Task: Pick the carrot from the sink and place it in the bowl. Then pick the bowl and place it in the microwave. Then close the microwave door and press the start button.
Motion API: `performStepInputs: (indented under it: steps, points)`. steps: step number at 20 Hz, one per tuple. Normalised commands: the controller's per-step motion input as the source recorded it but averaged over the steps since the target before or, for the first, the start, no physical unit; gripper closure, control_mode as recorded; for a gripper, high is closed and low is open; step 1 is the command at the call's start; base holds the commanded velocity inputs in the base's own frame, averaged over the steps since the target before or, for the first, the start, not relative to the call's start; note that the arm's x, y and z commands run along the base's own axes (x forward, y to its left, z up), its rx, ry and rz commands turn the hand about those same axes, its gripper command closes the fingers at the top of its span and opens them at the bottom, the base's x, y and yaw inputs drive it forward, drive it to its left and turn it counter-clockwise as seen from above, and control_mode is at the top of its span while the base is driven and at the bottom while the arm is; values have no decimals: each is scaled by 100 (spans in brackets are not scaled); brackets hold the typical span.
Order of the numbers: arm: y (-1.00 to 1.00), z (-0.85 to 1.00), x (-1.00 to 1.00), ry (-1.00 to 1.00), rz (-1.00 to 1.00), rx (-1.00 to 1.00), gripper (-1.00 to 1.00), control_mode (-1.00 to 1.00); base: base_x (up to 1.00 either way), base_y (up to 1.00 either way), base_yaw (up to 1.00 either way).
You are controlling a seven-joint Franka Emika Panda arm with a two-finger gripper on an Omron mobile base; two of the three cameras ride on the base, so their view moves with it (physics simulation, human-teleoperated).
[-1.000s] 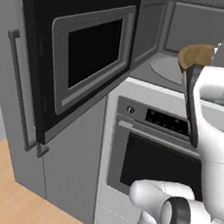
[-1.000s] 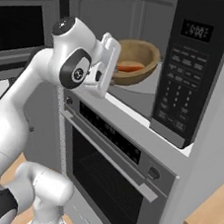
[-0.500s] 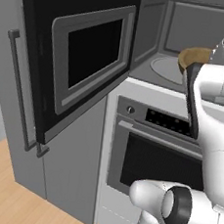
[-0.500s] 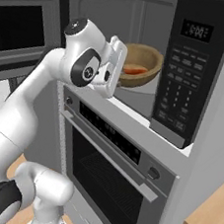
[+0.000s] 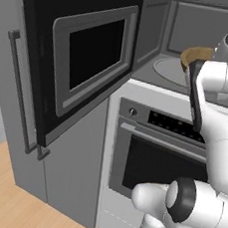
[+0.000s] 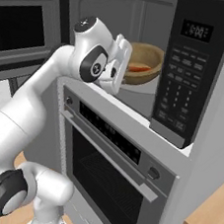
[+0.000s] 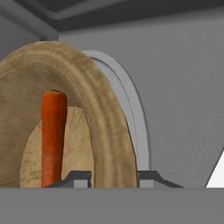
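The gripper (image 7: 113,177) holds the bowl (image 7: 65,118) by its rim, with the carrot (image 7: 53,135) inside. The bowl has moved deeper into the microwave (image 6: 189,69), so the release is probably next.

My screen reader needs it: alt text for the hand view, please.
The gripper is shut on the rim of the bowl, with the carrot lying inside. Behind it are the round turntable plate and the microwave cavity's grey wall.

Bowl (image 7: 109,131) matt grained wood; microwave door (image 5: 77,56) glossy black.

orange carrot (image 7: 53,135), brown wooden bowl (image 7: 107,131), black microwave door (image 5: 75,56)
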Motion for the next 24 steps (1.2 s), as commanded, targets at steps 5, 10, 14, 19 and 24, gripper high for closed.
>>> performStepInputs:
  steps: [5,10,14,19,24]
  points:
    - [0,-9,4,-12,0,0,-100,-100,0,0,0]
    - [21,-5,0,-21,0,0,-100,-100,0,0,0]
    - [42,0,-9,-37,0,0,-100,-100,0,0,0]
    - [39,23,-76,-4,0,0,-100,-100,0,0,0]
    - [30,55,-100,0,0,0,-100,-100,0,0,0]
